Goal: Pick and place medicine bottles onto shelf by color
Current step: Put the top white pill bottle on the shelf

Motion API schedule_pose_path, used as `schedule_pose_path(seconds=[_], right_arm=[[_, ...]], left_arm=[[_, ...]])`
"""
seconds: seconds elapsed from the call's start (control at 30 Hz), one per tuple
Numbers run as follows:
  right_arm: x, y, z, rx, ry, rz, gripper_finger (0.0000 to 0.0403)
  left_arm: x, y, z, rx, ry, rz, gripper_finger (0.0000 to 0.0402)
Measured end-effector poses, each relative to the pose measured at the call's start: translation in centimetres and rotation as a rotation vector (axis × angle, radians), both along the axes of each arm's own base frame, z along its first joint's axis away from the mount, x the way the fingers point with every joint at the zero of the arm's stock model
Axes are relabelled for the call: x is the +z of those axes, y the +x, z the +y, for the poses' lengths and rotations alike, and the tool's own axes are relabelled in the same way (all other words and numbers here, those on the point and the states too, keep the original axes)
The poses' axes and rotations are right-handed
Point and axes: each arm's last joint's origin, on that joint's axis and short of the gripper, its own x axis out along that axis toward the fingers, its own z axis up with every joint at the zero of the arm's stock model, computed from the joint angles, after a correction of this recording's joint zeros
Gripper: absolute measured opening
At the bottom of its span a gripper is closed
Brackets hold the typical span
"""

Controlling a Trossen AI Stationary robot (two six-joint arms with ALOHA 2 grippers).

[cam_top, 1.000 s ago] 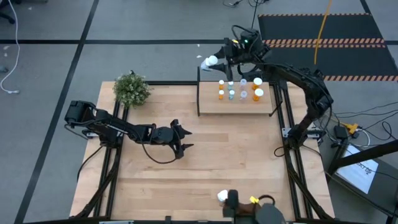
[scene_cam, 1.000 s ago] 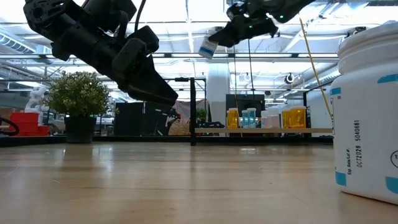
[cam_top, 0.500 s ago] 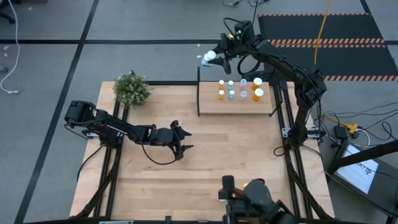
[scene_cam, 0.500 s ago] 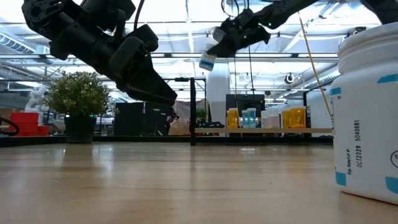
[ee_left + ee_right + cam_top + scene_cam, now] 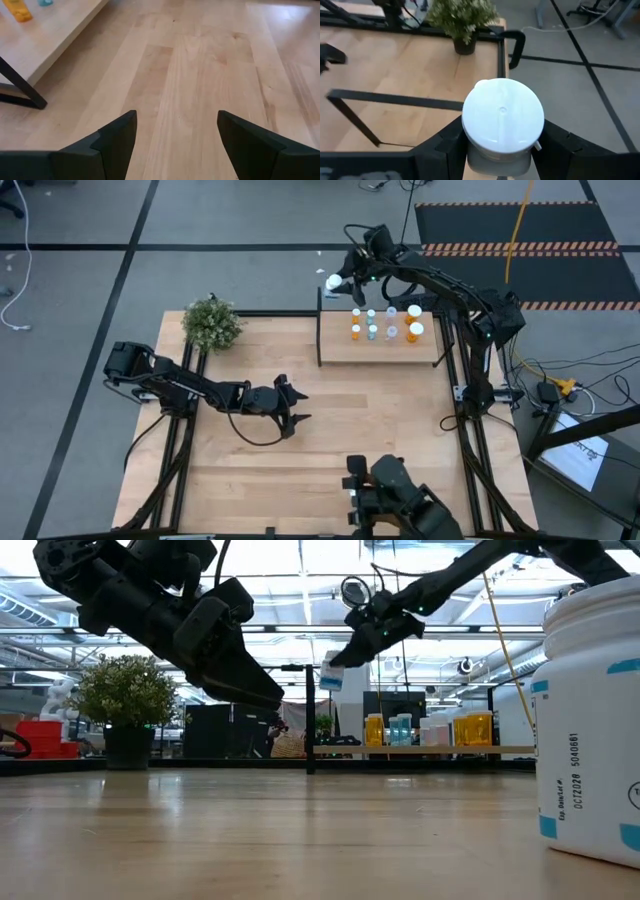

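Note:
My right gripper (image 5: 340, 280) is shut on a white medicine bottle (image 5: 502, 117) in the air over the far left corner of the shelf (image 5: 378, 348). In the low view the bottle (image 5: 331, 677) hangs beside the shelf's black post (image 5: 310, 720). Orange bottles (image 5: 355, 332), small pale-blue ones (image 5: 372, 331) and white-capped ones (image 5: 414, 311) stand in rows on the shelf. My left gripper (image 5: 291, 406) hovers open over the middle of the table, with nothing between its fingers (image 5: 117, 137). My right gripper pinches the white bottle's body just below the cap (image 5: 497, 160) between its two fingers (image 5: 445, 145). The bottle lies along the fingers, its cap end pointing back toward the wrist. It is lifted clear and tilts down toward the table's left (image 5: 331, 677).
A green potted plant (image 5: 212, 325) stands at the table's far left corner. A large white bottle with a blue label (image 5: 590, 720) stands close to the low camera at the near edge. A dark shape (image 5: 395, 498) sits at the near edge. Bare wood (image 5: 380, 410) lies between shelf and near edge.
My right gripper has come down and a little toward the table's left with the white bottle, tipping further downward as its arm stretched out. The bottle now hangs level with the top of the shelf's post. The dark shape at the near edge has shifted left.

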Motion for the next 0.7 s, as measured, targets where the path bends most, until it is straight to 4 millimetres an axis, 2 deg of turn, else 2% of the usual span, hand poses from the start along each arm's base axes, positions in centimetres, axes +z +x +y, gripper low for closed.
schedule_pose_path(seconds=[0.7], right_arm=[[-6.4, 1.8, -0.7, -0.018, 0.103, 0.172, 0.0172]], left_arm=[[-0.1, -0.1, -0.4, -0.01, 0.001, 0.008, 0.0273]])
